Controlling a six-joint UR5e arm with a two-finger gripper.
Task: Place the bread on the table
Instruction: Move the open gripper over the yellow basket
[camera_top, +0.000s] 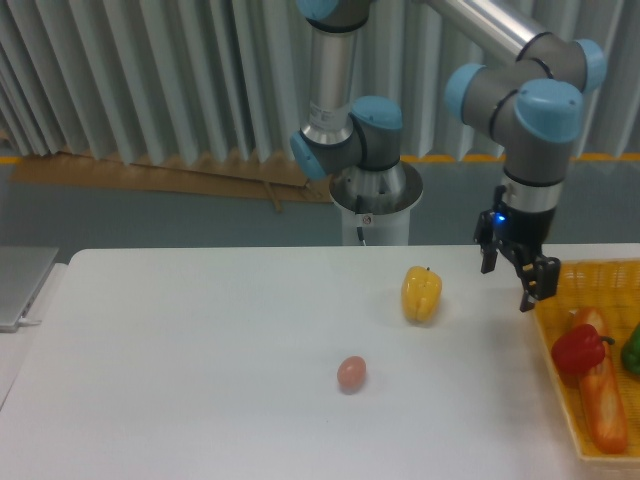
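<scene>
A white table (200, 400) fills the lower part of the scene, seen from a fixed camera looking across it toward a wall of pale vertical slats. At the far edge of the table the robot arm's round base is mounted, and grey arm segments with light blue joint caps reach up and over to the right.

The gripper (514, 272) hangs pointing downward at the right side, above the table's surface and just beside the left rim of a yellow woven basket (556, 352). Its two dark fingers are seen spread apart, with nothing held between them. A small blue light is lit on the wrist above it.

The bread (603, 392), a long slim orange-brown baguette, lies inside the basket at the near right of the scene, running from far to near. A red bell pepper (577, 350) rests against its far end, and part of a green pepper (632, 350) is seen at the right edge of the frame.

On the table itself, a yellow bell pepper (421, 293) stands upright, left of the gripper. A small pinkish-brown egg-shaped object (351, 373) lies nearer and further left, well apart from the basket.
</scene>
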